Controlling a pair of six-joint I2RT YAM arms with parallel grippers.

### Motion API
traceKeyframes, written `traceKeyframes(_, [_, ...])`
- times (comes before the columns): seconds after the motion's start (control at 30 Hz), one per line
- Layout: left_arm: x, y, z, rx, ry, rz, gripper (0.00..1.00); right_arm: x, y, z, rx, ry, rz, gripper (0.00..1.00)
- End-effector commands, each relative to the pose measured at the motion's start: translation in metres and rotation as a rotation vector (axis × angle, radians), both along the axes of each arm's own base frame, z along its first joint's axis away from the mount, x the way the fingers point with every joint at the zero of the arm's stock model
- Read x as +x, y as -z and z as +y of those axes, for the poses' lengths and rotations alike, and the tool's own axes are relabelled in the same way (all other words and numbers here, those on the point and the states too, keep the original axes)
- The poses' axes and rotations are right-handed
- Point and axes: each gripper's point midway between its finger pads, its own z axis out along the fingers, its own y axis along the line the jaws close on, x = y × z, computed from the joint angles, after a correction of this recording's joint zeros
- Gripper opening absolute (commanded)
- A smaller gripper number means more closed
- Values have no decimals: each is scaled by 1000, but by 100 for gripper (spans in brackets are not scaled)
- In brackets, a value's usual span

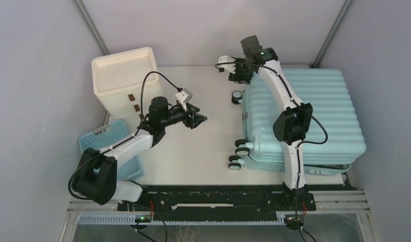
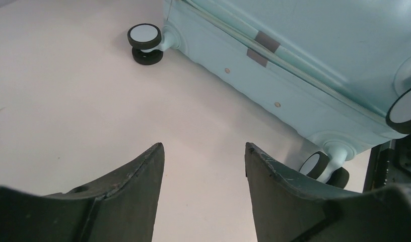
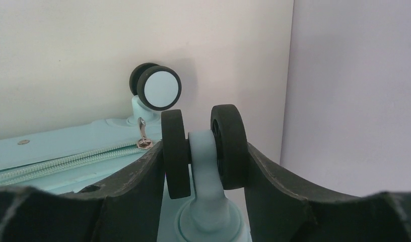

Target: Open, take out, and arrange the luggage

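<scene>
Luggage (image 1: 314, 111) lies closed on the right of the worktop (image 1: 203, 151), long axis left-to-right, wheels facing left. Your right gripper (image 3: 203, 151) is clamped on the far-corner wheel (image 3: 228, 146). Your left gripper (image 2: 203, 147), jaws apart and empty, hovers left of the wheeled end.

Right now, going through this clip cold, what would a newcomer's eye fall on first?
The big light-blue luggage, lying closed, fills the right side of the table. At its far left corner the right gripper clamps a twin wheel between its fingers. The left gripper hangs open over the bare middle of the table, holding nothing.
</scene>
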Motion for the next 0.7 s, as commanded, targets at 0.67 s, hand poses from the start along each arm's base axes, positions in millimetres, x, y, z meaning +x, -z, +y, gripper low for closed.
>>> traceKeyframes(0.67, [68, -13, -76, -113, 185, -343, 65, -106, -119, 90, 451, -383, -36, 0])
